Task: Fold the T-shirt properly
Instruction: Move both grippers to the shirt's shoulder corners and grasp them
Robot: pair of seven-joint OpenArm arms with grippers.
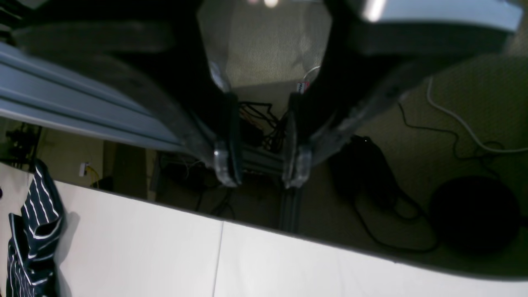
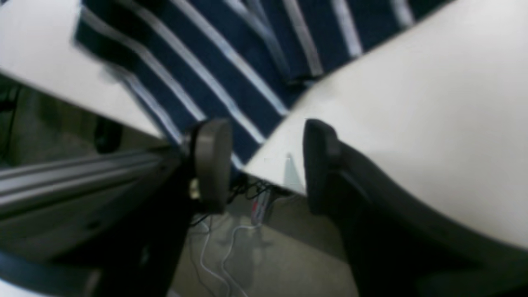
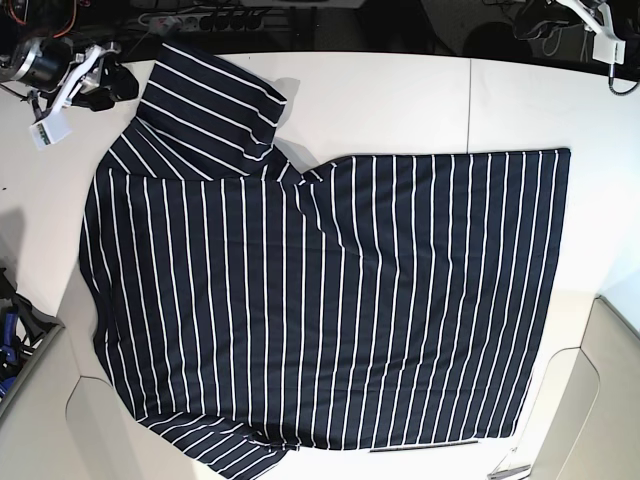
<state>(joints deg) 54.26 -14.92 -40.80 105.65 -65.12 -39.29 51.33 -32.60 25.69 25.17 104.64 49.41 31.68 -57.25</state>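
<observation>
1. The T-shirt (image 3: 330,300) lies spread across the white bench (image 3: 400,100), filling mid-frame in the base view; its upper-left sleeve sticks outward.
2. The left claw (image 1: 260,165) hangs parted and empty beyond the bench edge.
3. The right claw (image 2: 264,165) stands parted, empty, beside the sleeve.
4. I judge that no fold is down yet; next comes gripping the edges.

I am viewing the shirt (image 3: 330,300), showing dark navy with thin white stripes; the stripes are running one way on the body and slanting on the sleeve. The table (image 3: 400,100) is appearing off-white. The right gripper (image 2: 264,165) is showing black fingers, the left gripper (image 1: 261,165) dark ones with clear tips.
</observation>
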